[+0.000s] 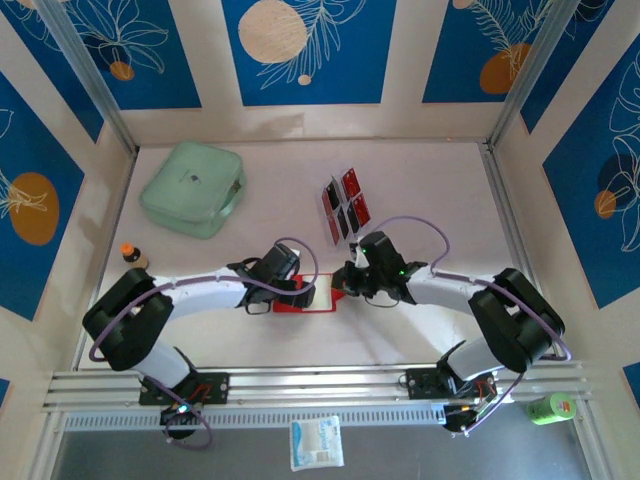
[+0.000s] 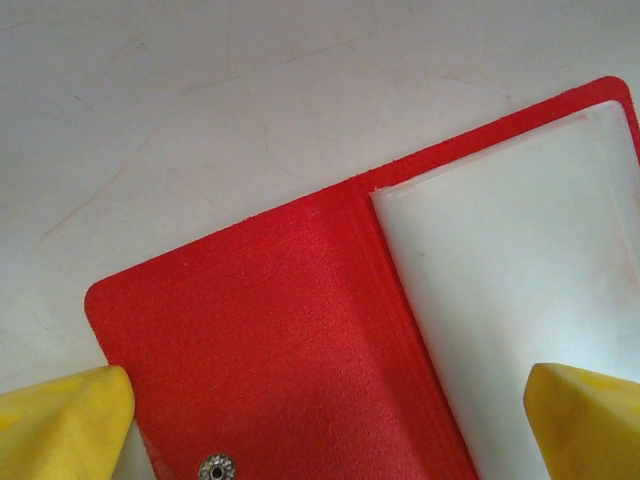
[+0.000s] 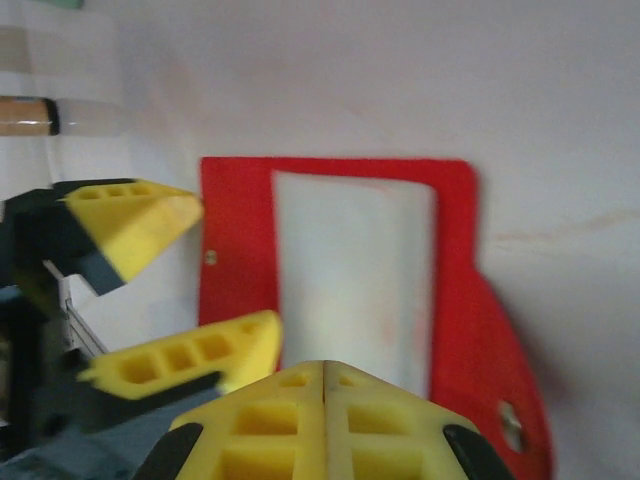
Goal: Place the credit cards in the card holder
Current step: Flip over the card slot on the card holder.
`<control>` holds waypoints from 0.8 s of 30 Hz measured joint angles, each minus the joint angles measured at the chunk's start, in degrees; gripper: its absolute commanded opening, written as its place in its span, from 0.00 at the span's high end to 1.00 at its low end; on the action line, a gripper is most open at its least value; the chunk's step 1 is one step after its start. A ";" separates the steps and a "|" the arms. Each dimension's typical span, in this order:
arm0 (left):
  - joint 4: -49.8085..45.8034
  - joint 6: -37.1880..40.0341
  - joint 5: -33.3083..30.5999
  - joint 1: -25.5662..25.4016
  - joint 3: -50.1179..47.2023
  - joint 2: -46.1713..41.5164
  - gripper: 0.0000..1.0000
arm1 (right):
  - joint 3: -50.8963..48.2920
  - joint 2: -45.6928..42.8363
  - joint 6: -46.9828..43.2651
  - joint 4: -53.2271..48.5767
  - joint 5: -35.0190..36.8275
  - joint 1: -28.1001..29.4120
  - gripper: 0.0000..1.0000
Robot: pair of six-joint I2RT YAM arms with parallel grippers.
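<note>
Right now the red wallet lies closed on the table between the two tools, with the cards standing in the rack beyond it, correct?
Not closed: the card holder lies open, as the left wrist view shows by its red inner face, snap stud and pale pocket. It does lie between the left tool and right tool, credit cards racked beyond.

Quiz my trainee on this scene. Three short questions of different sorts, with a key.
1. True or false: the wallet lies open.
2. Which gripper is open? A left, B right, C both.
3. Fill in: in the top view, the cards sit ___ and slightly right of the wallet.

Key
1. True.
2. A: the left gripper is open and the right gripper is shut.
3. above
</note>
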 measured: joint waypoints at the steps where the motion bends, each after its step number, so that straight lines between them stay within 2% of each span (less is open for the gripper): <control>1: 0.02 0.11 -0.02 0.00 0.00 0.00 0.00 | 1.07 0.11 -0.44 -0.44 0.07 0.28 1.00; 10: 0.50 0.33 -1.03 0.00 -0.28 0.00 0.00 | 7.34 6.47 -2.99 -3.58 0.26 1.75 1.00; 24: 1.11 0.33 -1.49 0.02 -1.05 -0.04 0.00 | 9.05 13.25 -5.03 -5.55 1.46 1.73 1.00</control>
